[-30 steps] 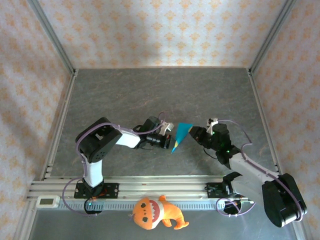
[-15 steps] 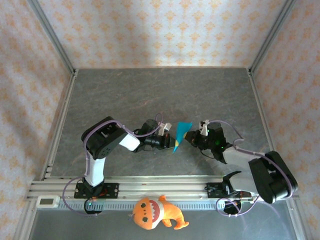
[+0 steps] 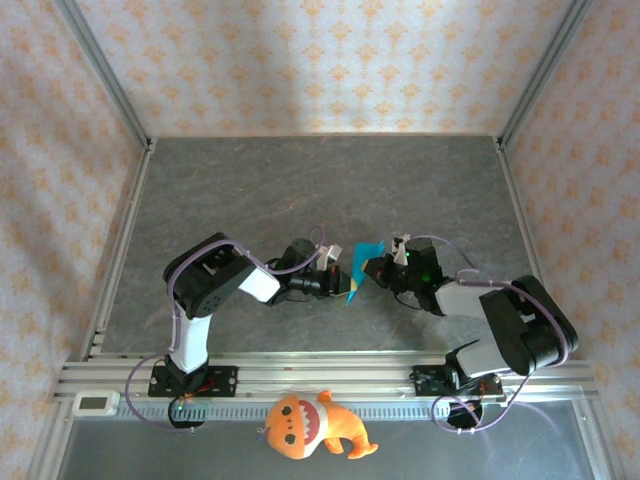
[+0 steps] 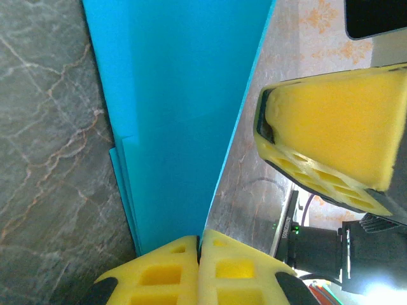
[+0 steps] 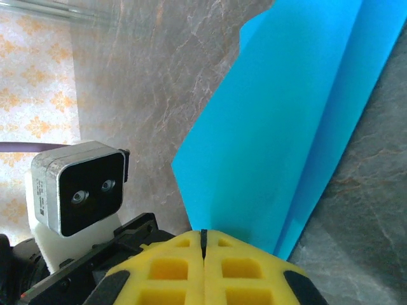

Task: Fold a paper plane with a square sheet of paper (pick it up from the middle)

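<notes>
– Paper plane (image 3: 365,263) first: where do we have it?
– Mid-table, between our two arms. It is a narrow cyan dart with its tip toward the near edge and its wide end toward the far wall. We cannot tell whether it rests on the grey table (image 3: 300,180) or hangs just above it
– And our pincers?
– Our left gripper (image 4: 199,249) has its yellow pads pressed together on the paper's left edge, where the folded layers stack. Our right gripper (image 5: 203,244) pinches the opposite edge, pads tight together
– Why hold from both sides?
– We judge that one side anchors the creases while the other is free to sharpen or pull a fold, since thin paper would flop under a single pinch
– Anything crowding us?
– No, the orange plush toy (image 3: 312,426) lies well apart, by the near rail
</notes>
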